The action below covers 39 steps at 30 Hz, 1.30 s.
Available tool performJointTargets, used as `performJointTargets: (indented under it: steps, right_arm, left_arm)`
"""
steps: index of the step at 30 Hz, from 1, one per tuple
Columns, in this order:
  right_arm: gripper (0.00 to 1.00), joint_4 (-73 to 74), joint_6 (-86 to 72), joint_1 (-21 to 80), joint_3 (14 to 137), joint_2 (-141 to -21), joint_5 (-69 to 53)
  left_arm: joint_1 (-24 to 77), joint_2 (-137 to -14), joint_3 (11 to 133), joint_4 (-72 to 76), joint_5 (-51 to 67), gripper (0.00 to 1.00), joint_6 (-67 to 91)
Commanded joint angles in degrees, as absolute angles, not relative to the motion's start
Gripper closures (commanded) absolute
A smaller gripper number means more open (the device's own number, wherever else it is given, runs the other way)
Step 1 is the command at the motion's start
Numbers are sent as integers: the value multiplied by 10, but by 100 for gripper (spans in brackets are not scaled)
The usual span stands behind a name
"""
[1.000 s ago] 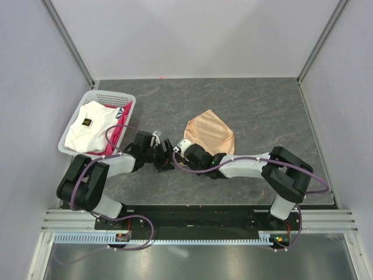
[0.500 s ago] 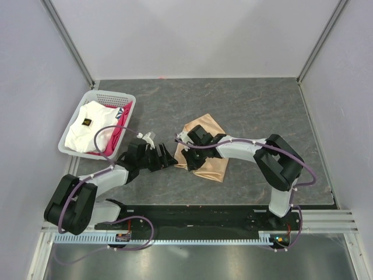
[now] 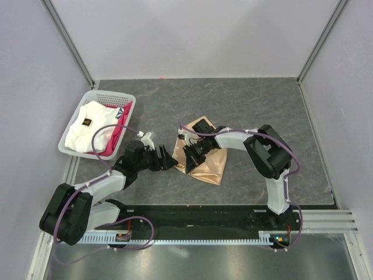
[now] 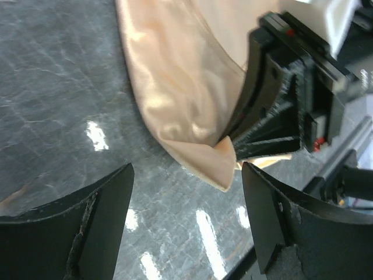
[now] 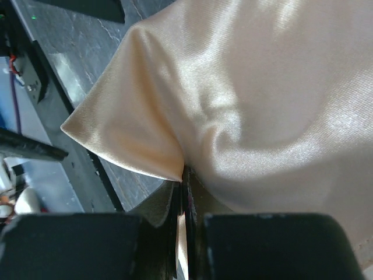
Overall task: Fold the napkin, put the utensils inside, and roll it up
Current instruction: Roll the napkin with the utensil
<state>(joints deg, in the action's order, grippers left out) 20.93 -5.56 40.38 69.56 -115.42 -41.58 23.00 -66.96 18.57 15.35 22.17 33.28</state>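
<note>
The peach-tan napkin [image 3: 211, 167] lies bunched in the middle of the table, shiny and creased in the left wrist view [image 4: 175, 76] and in the right wrist view [image 5: 262, 99]. My right gripper [image 3: 189, 156] is shut on the napkin's left edge, and the cloth is pinched between its jaws [image 5: 186, 186]. My left gripper [image 3: 168, 158] stands open just left of it. A loose napkin corner hangs between and a little beyond its fingertips [image 4: 186, 175], touching neither. The right gripper's black body [image 4: 274, 111] is close ahead. The utensils are out of view.
A white slotted basket [image 3: 96, 96] stands at the far left. It holds a white cloth [image 3: 84, 131] with a dark mark and a pink-red cloth [image 3: 119, 137]. The grey stone-patterned table [image 3: 256, 105] has walls on three sides.
My right gripper has stayed shut on the napkin and moved slightly toward the near left. My left arm has drawn back slightly and stays open.
</note>
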Motion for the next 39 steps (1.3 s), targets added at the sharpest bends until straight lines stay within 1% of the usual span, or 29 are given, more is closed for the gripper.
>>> performJointTargets:
  steps: [1,8,10,13,15,18,22,24,28,34,39]
  right_arm:
    - [92,254,-35,403,688,-1208,-384]
    - [92,257,-35,395,690,-1215,-376]
    - [92,258,-35,393,687,-1214,-374]
    - [92,258,-34,393,685,-1213,-374]
    - [92,259,-35,392,686,-1213,-373]
    - [92,262,-37,390,689,-1216,-373]
    - [92,267,-39,388,693,-1221,-377]
    - [93,275,-37,388,694,-1225,-379]
    - [93,286,-31,387,704,-1230,-384]
    - [92,300,-27,383,715,-1239,-390]
    - [93,318,-19,380,728,-1254,-398]
  left_arm:
    - [234,-685,200,185,312,19,325]
    - [235,-699,201,165,330,18,355]
    - [236,-714,206,167,330,19,355]
    - [239,-735,219,166,321,22,338]
    - [240,-741,228,152,295,27,327]
    - [243,-749,243,128,256,30,309]
    - [244,-756,250,129,223,29,293]
    - [244,-765,253,133,212,25,289]
    - [244,-785,260,144,207,23,280]
    - [244,-807,269,157,191,23,270]
    - [244,-812,269,164,180,25,257]
